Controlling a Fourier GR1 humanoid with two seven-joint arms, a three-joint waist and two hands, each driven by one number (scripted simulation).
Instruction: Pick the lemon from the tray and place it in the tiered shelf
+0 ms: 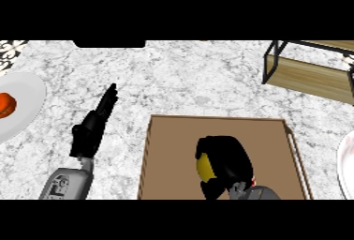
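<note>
Right robot hand (224, 161) curls round the lemon (204, 169) over the tray (173, 154) — left robot hand (93, 129) open.

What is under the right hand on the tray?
The right hand is curled over the lemon on the brown tray. Only a yellow patch shows at the hand's left side; the rest of the lemon and the tray beneath are covered.
</note>
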